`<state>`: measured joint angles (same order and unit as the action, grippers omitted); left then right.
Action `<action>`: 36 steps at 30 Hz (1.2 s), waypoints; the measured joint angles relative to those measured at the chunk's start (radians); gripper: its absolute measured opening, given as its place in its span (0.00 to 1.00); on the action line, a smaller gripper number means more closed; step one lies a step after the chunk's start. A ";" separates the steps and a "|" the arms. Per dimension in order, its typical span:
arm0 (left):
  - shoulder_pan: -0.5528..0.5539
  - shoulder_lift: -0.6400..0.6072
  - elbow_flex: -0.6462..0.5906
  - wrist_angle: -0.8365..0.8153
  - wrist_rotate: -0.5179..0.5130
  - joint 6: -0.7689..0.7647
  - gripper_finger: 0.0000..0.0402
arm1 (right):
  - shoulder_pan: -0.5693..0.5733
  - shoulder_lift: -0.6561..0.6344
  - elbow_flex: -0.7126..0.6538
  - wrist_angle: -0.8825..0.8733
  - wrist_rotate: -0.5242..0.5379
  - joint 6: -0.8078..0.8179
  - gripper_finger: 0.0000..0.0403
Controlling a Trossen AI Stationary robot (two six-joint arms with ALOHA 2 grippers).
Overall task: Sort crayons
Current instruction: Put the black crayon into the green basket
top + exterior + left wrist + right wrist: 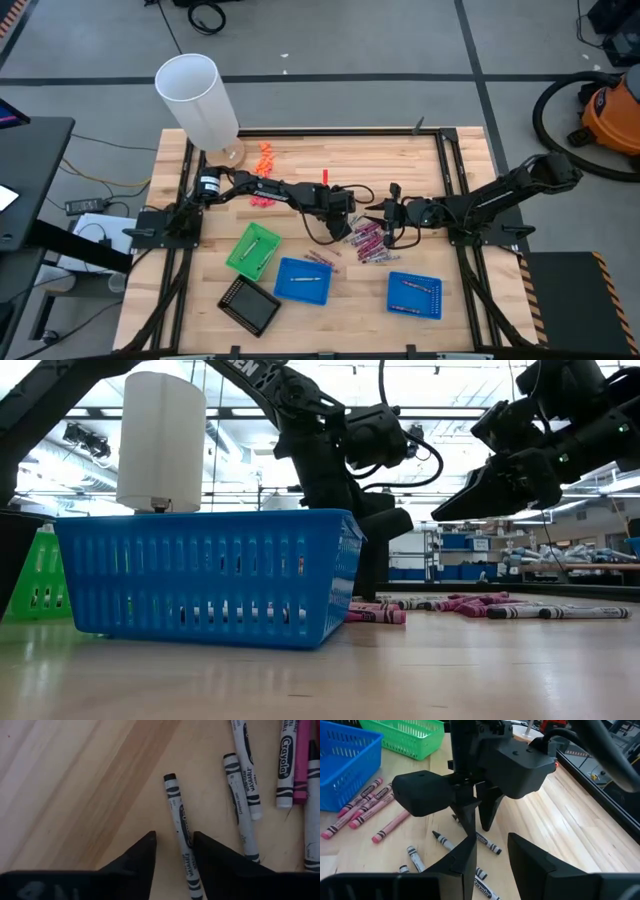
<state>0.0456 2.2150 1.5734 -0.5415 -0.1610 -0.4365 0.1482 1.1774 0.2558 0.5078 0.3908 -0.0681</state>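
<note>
Many crayons (366, 242) heaped mid-tabletop (330, 160), between the two arms; pinkish-red ones toward the blue baskets, silvery-grey ones on the far side of the heap. Left gripper (173, 851) lowered straight down over one grey crayon (179, 820), jaws parted and straddling its wrapped barrel, not yet closed; tips close to the wood, probably to pinch this single stick clear of its neighbours. Right gripper (491, 851) held just beside it, above the same heap, jaws released and empty, likely waiting its turn and watching the left arm's descent. Two blue baskets (302, 281) and (415, 294) plus a green basket (252, 250) set along the near edge, the right blue one well apart from the other two, seemingly one per colour; one or two sticks already lying in each. Grasp of the grey crayon judged to be the step in hand.
</note>
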 joint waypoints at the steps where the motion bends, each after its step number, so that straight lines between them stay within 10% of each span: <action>1: 0.000 0.000 0.000 0.000 -0.002 0.002 0.31 | 0.000 0.000 0.000 0.000 0.000 0.000 0.30; 12: 0.027 -0.007 0.000 -0.003 0.001 0.047 0.04 | 0.000 0.000 0.000 -0.001 -0.024 -0.002 0.30; 36: -0.004 0.000 0.338 -0.458 -0.113 0.160 0.03 | 0.006 -0.017 -0.001 -0.044 0.033 0.021 0.30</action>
<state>0.0414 2.2150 1.9119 -0.9992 -0.2736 -0.2770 0.1546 1.1603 0.2550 0.4638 0.4240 -0.0467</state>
